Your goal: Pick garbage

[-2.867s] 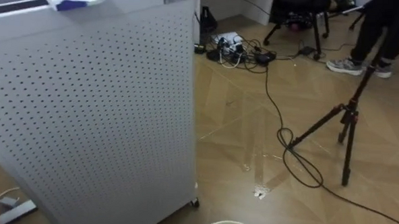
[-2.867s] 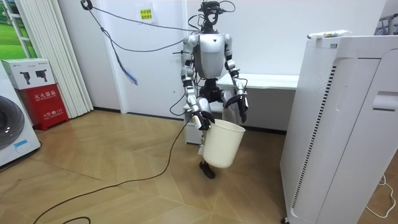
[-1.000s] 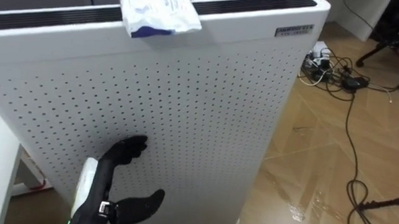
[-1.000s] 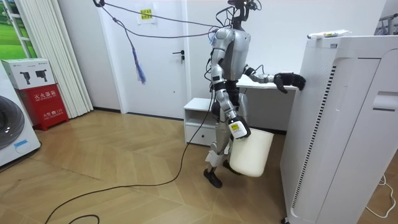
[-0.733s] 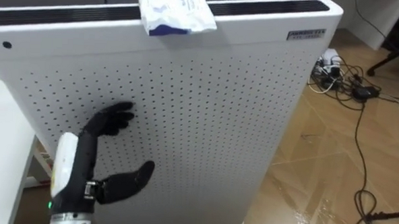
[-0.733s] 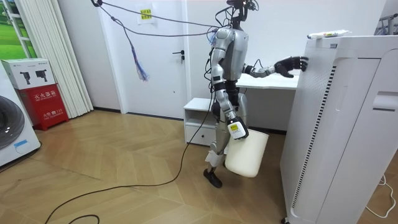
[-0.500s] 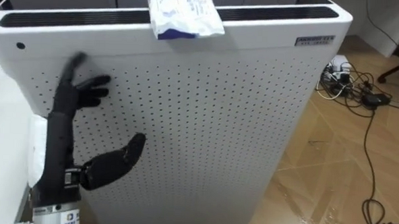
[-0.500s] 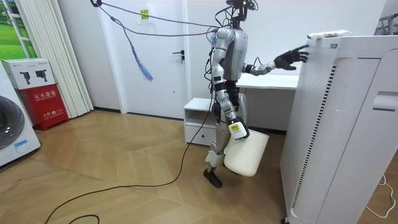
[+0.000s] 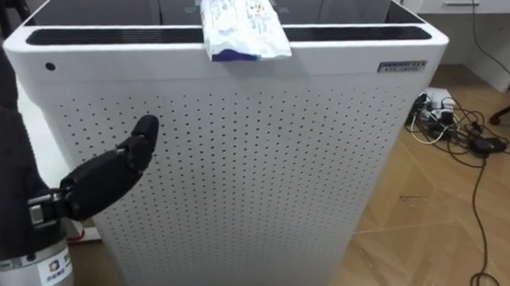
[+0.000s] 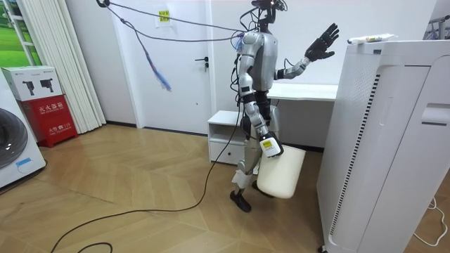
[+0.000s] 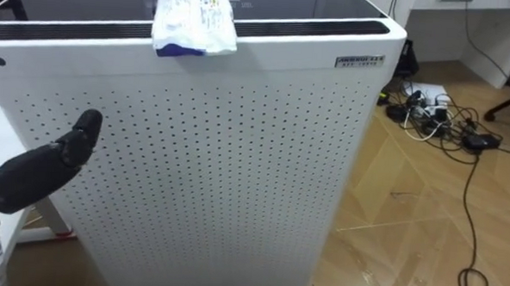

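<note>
Garbage, a white packet (image 9: 243, 28), lies on the top front edge of the perforated white unit (image 9: 236, 185), with the left hand (image 9: 107, 175) raised to about the same height. In the room view that hand's fingers (image 10: 325, 36) are spread and empty, and the right hand (image 10: 268, 146) grips a bin (image 10: 283, 174). In the right eye view the packet and hand are apart.

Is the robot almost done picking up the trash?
Not yet. Done: it stands at the tall white unit, with the white bucket hanging from its right hand. In hand: its left hand is raised and open, holding nothing. Left: grab the wrapper lying on the unit's top and drop it in the bucket.
</note>
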Controlling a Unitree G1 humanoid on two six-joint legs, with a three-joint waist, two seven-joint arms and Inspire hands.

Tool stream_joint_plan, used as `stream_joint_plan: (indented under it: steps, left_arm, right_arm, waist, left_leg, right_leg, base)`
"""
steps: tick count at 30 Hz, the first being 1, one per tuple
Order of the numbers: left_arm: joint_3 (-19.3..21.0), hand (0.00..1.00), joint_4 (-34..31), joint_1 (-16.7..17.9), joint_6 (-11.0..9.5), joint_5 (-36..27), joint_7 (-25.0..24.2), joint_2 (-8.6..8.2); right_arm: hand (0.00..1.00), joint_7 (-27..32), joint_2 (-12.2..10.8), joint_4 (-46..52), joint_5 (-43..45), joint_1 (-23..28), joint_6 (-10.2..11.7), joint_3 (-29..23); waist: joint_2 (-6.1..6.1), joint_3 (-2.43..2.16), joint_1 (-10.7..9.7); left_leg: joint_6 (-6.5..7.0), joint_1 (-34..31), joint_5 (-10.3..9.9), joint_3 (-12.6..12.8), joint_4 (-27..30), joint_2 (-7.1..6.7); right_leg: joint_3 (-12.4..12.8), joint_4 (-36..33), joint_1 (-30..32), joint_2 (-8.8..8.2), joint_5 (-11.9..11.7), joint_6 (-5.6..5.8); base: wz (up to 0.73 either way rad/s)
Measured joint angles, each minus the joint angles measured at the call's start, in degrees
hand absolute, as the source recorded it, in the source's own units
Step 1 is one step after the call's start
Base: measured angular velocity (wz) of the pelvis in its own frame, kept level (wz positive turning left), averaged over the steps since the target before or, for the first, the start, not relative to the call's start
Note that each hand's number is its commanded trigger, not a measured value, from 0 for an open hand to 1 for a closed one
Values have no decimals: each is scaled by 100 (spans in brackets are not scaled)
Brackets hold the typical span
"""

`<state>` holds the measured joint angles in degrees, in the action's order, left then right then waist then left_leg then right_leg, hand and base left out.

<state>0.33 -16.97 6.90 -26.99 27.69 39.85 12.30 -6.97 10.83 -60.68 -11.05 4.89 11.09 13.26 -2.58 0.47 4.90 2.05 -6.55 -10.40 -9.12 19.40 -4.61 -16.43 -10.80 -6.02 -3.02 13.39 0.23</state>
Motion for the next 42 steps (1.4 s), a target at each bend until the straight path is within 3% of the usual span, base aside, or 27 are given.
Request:
stream_joint_plan:
  steps: [5, 10, 16, 27, 35, 42]
  left_arm:
    - [-100, 0, 5, -106, 0, 2, -37, 0]
    - [-184, 0, 12, -116, 1, 26, -65, 1]
    - [-362, 0, 151, -162, 94, 511, -70, 162]
    - [-502, 0, 268, -207, 257, 1606, -54, 247]
    - [-492, 0, 268, -496, 253, 1685, 67, 249]
    - [-493, 0, 316, -531, 255, 1683, 116, 252]
  right_arm:
    - [100, -14, 9, -2, 0, -2, 0, 5]
    - [100, -79, 9, -3, 1, -4, -4, 11]
    - [100, -118, 47, -3, 6, -58, -122, 9]
    - [100, -136, 72, 34, 16, -42, -129, 3]
    - [100, -2, 72, 35, 18, -40, -129, -80]
    - [100, 7, 77, 35, 11, -39, -129, -85]
  waist:
    - [35, 47, -28]
    - [40, 53, -135]
    - [121, 81, -202]
    - [272, 32, -332]
    - [270, 32, -340]
    - [264, 36, -364]
  left_leg:
    - [0, 0, -1, -1, -21, -1]
    - [0, 0, -1, -3, -31, -8]
    - [3, -38, -3, 56, -12, -2]
    - [6, -23, -5, 106, -56, 1]
    - [9, 34, -3, 138, -94, 3]
    - [9, 111, -3, 256, -166, 30]
  right_leg:
    - [10, 2, 4, -6, 0, 0]
    - [65, 4, 4, -2, 0, 0]
    - [87, -23, 18, 0, -1, -1]
    - [158, -26, 90, -7, -2, -2]
    - [231, -45, 84, -17, -2, -2]
    - [354, -74, 93, -17, -1, -1]
  base:
    - [0]
    - [0]
    - [0]
    - [-3]
    - [-3]
    - [-9]
